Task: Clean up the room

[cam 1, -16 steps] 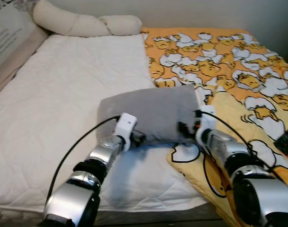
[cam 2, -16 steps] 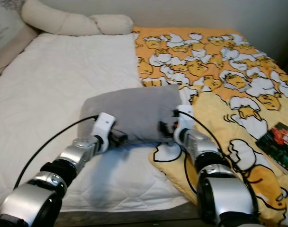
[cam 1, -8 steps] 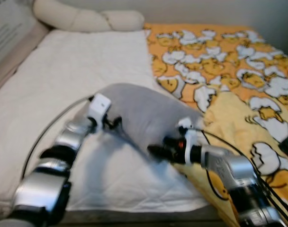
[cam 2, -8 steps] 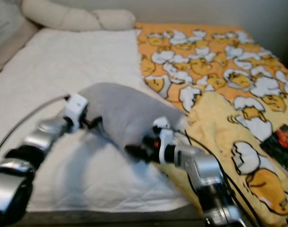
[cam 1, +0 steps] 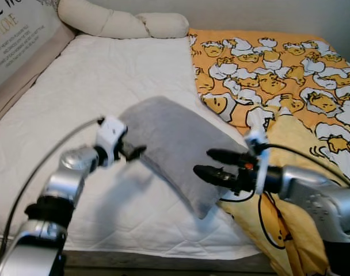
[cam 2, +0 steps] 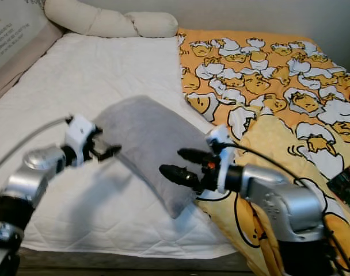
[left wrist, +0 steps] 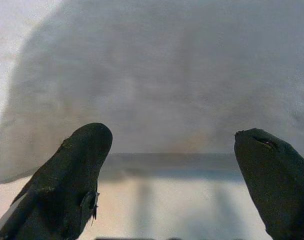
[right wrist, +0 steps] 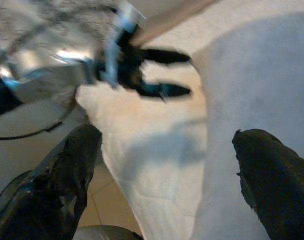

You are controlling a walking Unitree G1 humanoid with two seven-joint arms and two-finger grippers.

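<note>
A grey pillow point(cam 1: 175, 144) lies askew on the white mattress point(cam 1: 106, 86), casting a shadow on the sheet. It lies free between my two arms. My left gripper point(cam 1: 134, 152) stands open at the pillow's left end, fingers apart, clear of the fabric point(left wrist: 167, 85). My right gripper point(cam 1: 207, 163) is open too, its fingers in the air above the pillow's lower right side. In the right wrist view the pillow point(right wrist: 252, 85) lies beside one finger, and the left gripper point(right wrist: 162, 72) shows across from it.
A yellow duvet point(cam 1: 290, 80) printed with egg figures covers the bed's right half. A cream bolster point(cam 1: 123, 23) lies at the head, and a printed cushion point(cam 1: 19, 40) lines the left side. A dark book point(cam 2: 349, 185) rests at the far right. The bed's front edge point(cam 1: 163, 256) is close.
The pillow has come down onto the mattress and swung leftward into a tilt. Both arms moved left with it, and the right gripper now points left across the pillow.
</note>
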